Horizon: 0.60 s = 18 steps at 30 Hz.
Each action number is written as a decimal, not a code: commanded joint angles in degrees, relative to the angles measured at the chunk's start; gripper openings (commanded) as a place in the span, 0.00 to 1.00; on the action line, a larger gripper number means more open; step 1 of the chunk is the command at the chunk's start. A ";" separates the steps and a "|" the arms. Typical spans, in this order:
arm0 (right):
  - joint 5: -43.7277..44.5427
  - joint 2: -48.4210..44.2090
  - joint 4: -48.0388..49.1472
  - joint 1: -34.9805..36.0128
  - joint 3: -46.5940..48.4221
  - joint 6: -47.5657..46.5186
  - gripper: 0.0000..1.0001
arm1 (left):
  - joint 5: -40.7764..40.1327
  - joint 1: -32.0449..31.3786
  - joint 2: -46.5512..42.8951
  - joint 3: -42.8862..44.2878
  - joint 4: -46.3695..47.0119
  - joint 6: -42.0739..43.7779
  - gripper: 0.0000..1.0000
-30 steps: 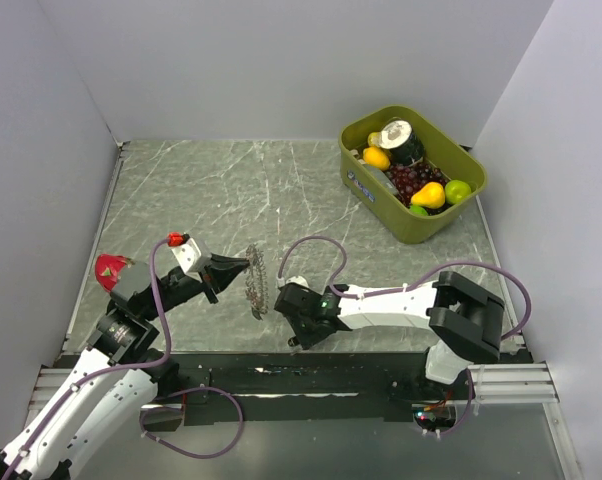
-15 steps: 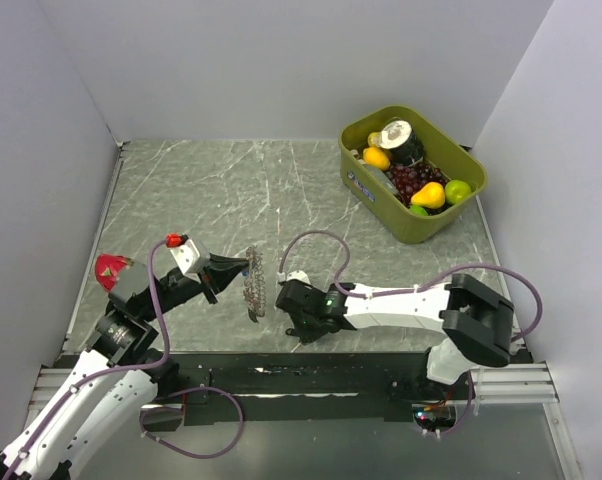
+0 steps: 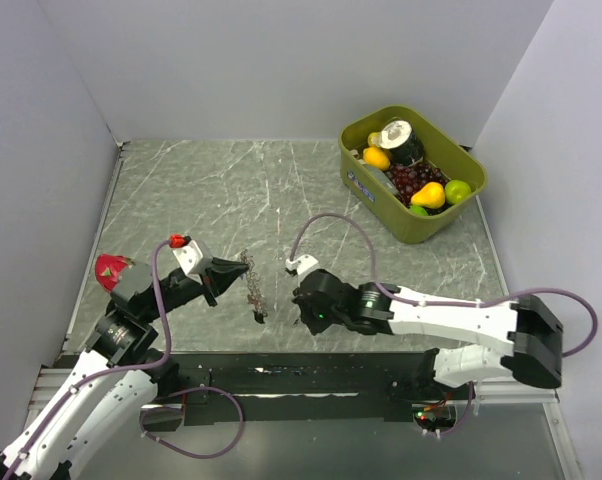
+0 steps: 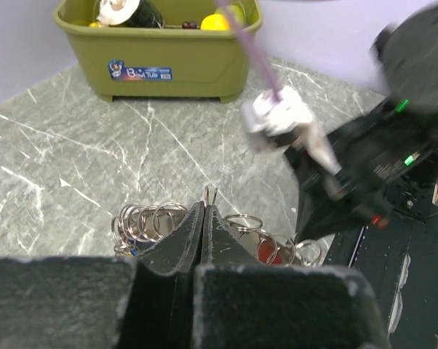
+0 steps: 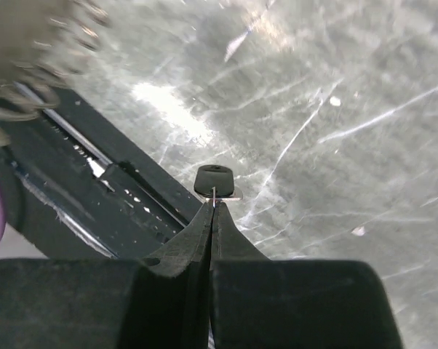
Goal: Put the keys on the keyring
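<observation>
The left fingers point(image 4: 198, 218) are clenched on a thin wire of the keyring point(image 4: 152, 220), which dangles loosely beneath them, just left of the tabletop's point(image 3: 281, 190) near middle. With so slight a hold, the ring could twist or swing when nudged. Just to its right, the right fingers point(image 5: 206, 218) are clenched on a black key point(image 5: 216, 179), pinched only by a thin edge. It may pivot or slip out and fall near the tabletop's front edge.
</observation>
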 commanded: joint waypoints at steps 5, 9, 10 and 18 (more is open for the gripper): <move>-5.38 -14.78 10.27 -1.91 -6.30 -13.19 0.00 | 3.89 0.27 1.12 1.81 1.42 2.82 0.01; -10.91 -20.24 12.30 -2.97 -7.89 -18.82 0.00 | 6.52 0.27 2.00 2.60 0.36 5.63 0.01; -14.06 -21.38 12.74 -3.14 -8.16 -19.96 0.00 | 7.57 0.27 2.43 2.95 0.10 6.42 0.01; -26.66 -29.21 15.21 -6.92 -8.25 -22.88 0.00 | 17.34 0.27 1.65 2.34 2.73 11.09 0.01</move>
